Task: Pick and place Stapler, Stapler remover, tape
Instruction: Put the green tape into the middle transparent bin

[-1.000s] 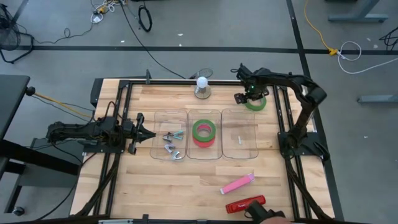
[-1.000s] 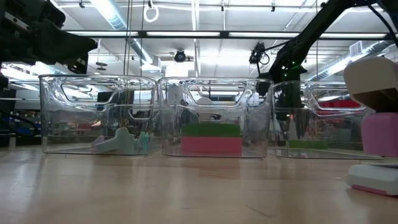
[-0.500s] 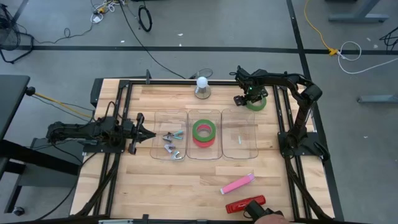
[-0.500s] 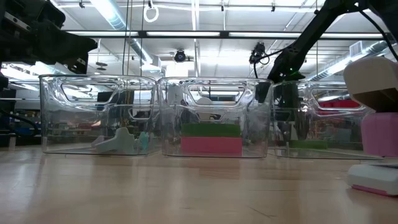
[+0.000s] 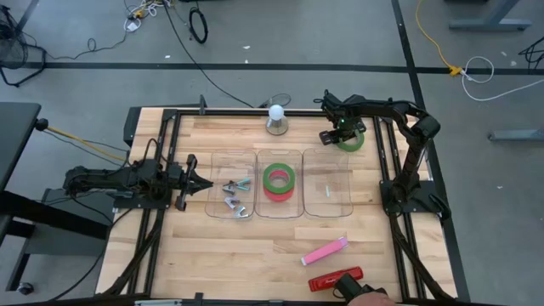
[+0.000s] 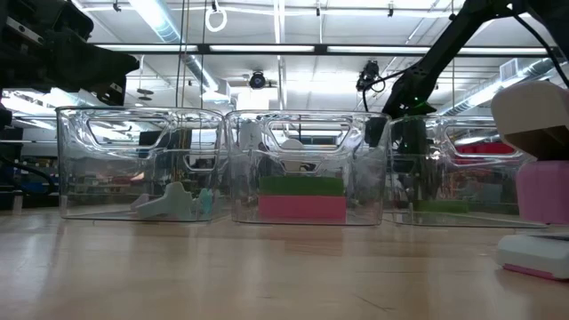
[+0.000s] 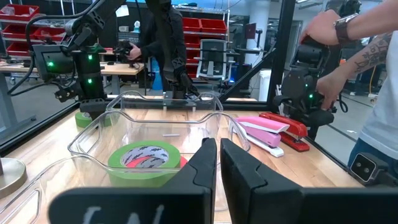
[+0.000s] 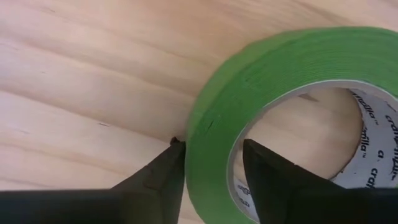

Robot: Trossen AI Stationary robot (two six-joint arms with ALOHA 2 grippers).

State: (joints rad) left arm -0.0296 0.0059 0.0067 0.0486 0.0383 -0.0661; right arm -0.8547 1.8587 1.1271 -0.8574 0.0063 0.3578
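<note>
Tape roll (image 5: 350, 140) is lying flat on the table (image 5: 255, 246), beyond the rightmost clear bin (image 5: 327, 193). Right gripper (image 8: 211, 165) is straddling its green wall, one finger outside and one inside the ring, not yet visibly squeezing; part of the roll is cut off in the wrist view. Left gripper (image 7: 216, 163) is waiting left of the bins, fingers pressed together.

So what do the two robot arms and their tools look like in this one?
Both arms are dark, nearly black, built of jointed segments on black frame rails. The right arm carries a small green light near its tool. The left tool ends in two flat, angular black fingers; the right tool's fingers are the same matte black.
</note>
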